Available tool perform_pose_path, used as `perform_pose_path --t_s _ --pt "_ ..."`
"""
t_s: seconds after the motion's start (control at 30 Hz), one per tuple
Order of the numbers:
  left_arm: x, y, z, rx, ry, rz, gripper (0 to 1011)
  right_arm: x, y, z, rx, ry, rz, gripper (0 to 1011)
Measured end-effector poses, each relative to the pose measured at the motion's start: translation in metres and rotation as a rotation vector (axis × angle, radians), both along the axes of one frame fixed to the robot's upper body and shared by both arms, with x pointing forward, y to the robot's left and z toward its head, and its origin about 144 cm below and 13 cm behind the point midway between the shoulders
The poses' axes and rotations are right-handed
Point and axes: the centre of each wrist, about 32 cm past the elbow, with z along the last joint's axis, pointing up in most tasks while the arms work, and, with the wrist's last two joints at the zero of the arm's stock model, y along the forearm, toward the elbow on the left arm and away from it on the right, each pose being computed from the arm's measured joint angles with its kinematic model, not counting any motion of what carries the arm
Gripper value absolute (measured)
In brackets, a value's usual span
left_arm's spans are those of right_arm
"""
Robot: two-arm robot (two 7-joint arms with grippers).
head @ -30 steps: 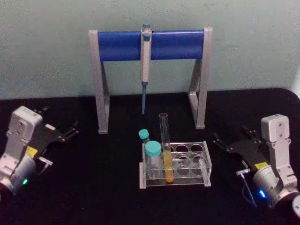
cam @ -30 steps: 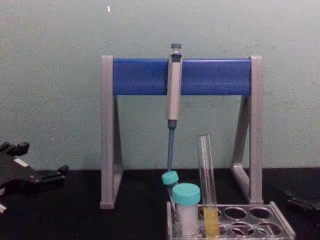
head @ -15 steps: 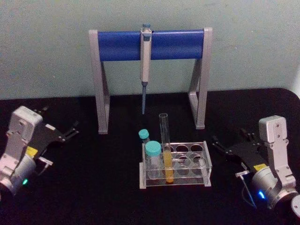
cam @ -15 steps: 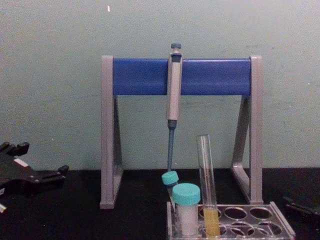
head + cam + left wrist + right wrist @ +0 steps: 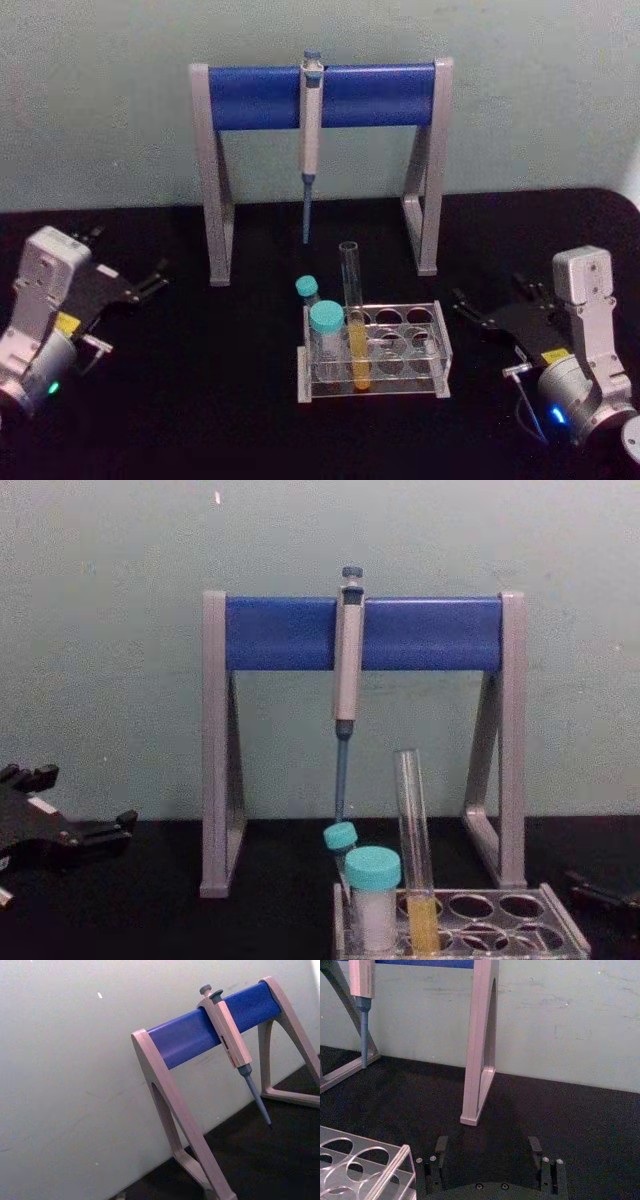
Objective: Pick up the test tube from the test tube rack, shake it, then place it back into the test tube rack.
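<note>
Right gripper [image 5: 487, 312] beside test tube rack [image 5: 436, 345]

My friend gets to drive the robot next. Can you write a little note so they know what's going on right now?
Left gripper: open, holds nothing, held still above the table's left side, away from the rack.
Right gripper: open, holds nothing, just right of the test tube rack.
Test tube: stands in the rack with yellow liquid in its lower part, beside two teal-capped vials.
Pipette: hangs on the blue-bar stand behind.
Done: nothing to see yet.
Left: grasp the tube, lift, shake, put it back.
</note>
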Motion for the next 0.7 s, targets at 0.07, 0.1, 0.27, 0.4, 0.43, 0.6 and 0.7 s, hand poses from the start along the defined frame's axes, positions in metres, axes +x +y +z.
perform_pose_path --t_s 0.07,0.1,0.27,0.4,0.43,0.6,0.7 --pt "0.0000 0.0000 0.0000 0.000 0.000 0.000 1001 0.0000 0.0001 0.0001 0.000 -0.001 0.000 1000" --pt "0.0000 0.0000 0.0000 0.000 0.000 0.000 1001 0.0000 0.0001 0.0001 0.000 -0.001 0.000 1000" --pt "0.0000 0.0000 0.0000 0.000 0.000 0.000 1001 0.0000 0.0001 0.0002 0.000 -0.001 0.000 1000" --pt "0.0000 0.0000 0.0000 0.000 0.000 0.000 1001 0.0000 0.0000 0.0003 0.001 -0.002 0.000 1000" --pt "0.0000 0.0000 0.0000 0.000 0.000 0.000 1001 0.0000 0.0000 0.0003 0.001 -0.002 0.000 1000" --pt "0.0000 0.0000 0.0001 0.000 0.000 0.000 1001 0.0000 0.0000 0.0004 0.001 -0.003 0.000 1000" --pt "0.0000 0.0000 0.0000 0.000 0.000 0.000 1001 0.0000 0.0001 0.0004 0.002 -0.003 0.000 1000"
